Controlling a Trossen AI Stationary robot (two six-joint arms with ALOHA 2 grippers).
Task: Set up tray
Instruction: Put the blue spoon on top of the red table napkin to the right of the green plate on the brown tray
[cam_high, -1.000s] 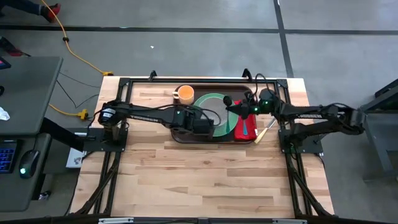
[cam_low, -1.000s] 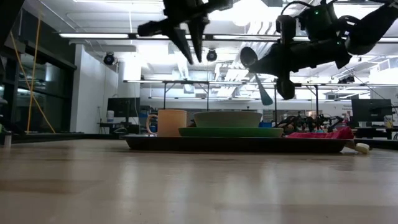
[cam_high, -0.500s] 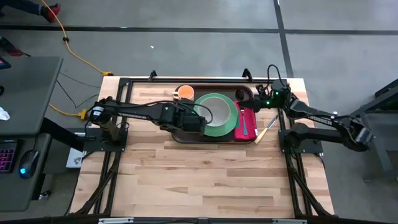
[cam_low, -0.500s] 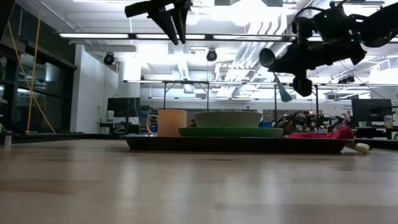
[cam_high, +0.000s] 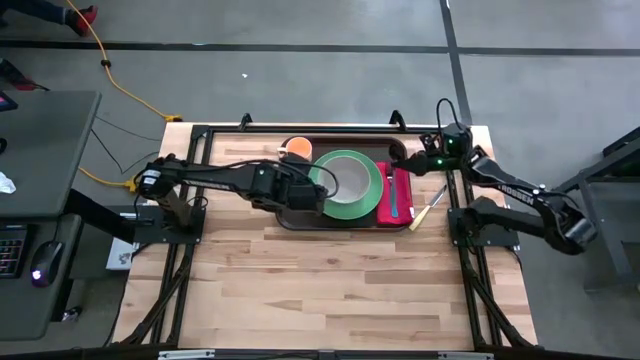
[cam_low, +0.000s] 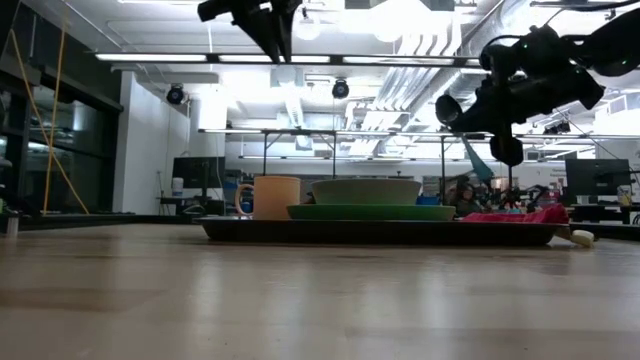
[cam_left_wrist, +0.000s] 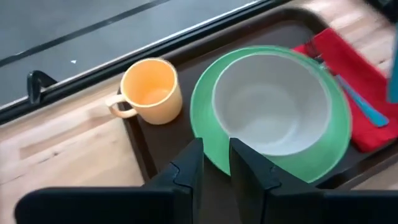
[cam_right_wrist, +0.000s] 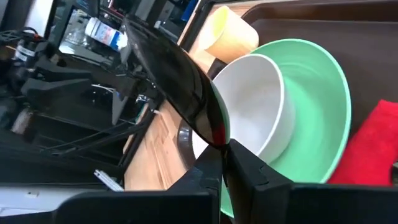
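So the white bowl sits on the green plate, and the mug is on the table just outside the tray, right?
Not quite. The bowl does sit on the plate, but the mug stands inside the tray, beside the plate. The left wrist view shows it.

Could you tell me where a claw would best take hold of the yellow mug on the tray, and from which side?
I would grip the yellow mug by its rim, coming straight down from above. It stands upright with its mouth open upward, and its small handle points away from the green plate, so a finger could slip inside the wall on the handle side, probably clear of the plate and the tray rim.
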